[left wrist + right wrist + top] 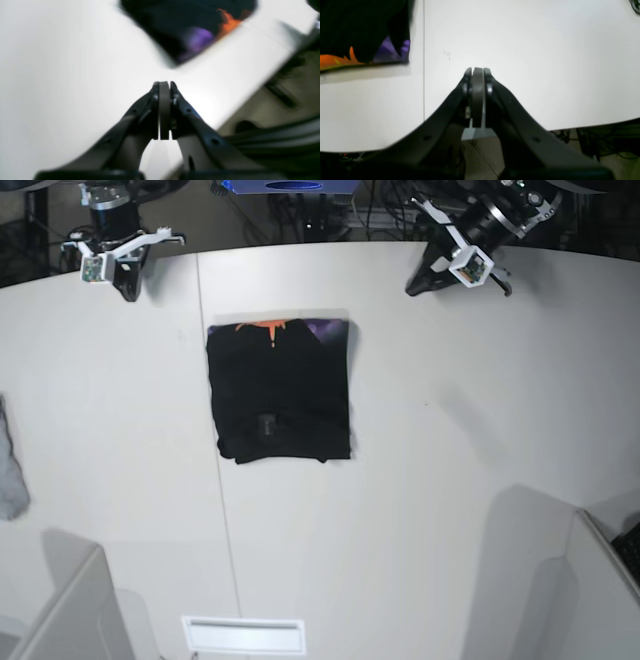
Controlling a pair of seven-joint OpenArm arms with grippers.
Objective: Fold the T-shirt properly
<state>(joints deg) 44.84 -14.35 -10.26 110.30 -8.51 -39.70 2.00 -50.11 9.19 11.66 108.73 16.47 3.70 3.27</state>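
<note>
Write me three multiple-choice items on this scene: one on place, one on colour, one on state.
1. In the base view, where does the T-shirt lie?
A. Draped over the table's edge
B. Flat on the table, between the two grippers' sides
C. Under the left gripper

2. Which colours does its visible print show?
A. Orange and purple
B. Green and white
C. Red only

3. How do both grippers stand?
A. Wide open
B. Shut on the T-shirt
C. Shut, away from the T-shirt

1: B, its whole outline rests on the white top.
2: A, both colours show along one edge.
3: C, the left and right gripper have fingertips together, no cloth between.
</note>
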